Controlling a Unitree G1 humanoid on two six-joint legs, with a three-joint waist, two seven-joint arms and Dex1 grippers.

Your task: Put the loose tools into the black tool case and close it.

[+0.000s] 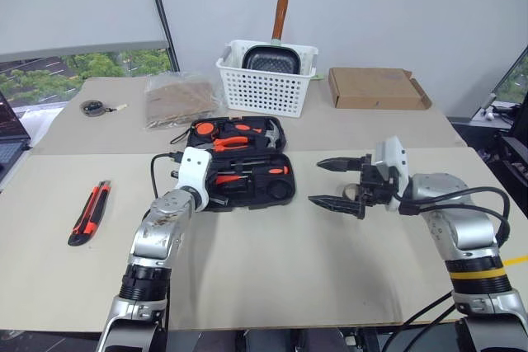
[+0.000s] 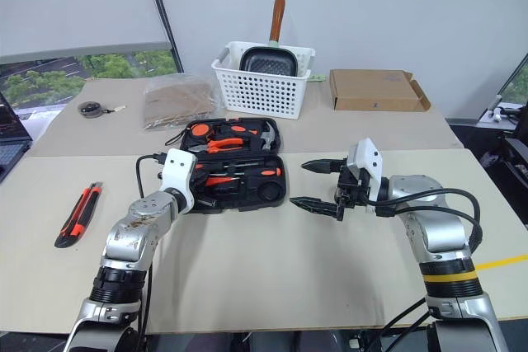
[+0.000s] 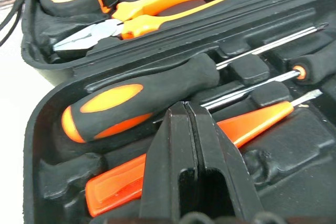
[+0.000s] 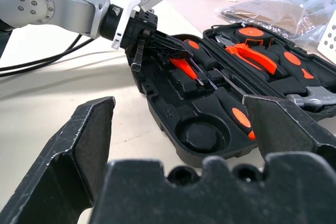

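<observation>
Left hand (image 2: pixel 200 190), clenched empty over the open case (image 2: pixel 247 179), should fetch the knife (image 1: pixel 89 213) at nine o'clock; right hand (image 2: pixel 318 184) released.

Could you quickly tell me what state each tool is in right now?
Left tool: closed, empty, over the thin orange-handled tool in the case.
Right tool: open, holding nothing.

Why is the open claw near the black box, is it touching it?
Apart. The left eye view shows bare table between the right gripper and the tool case.
</observation>
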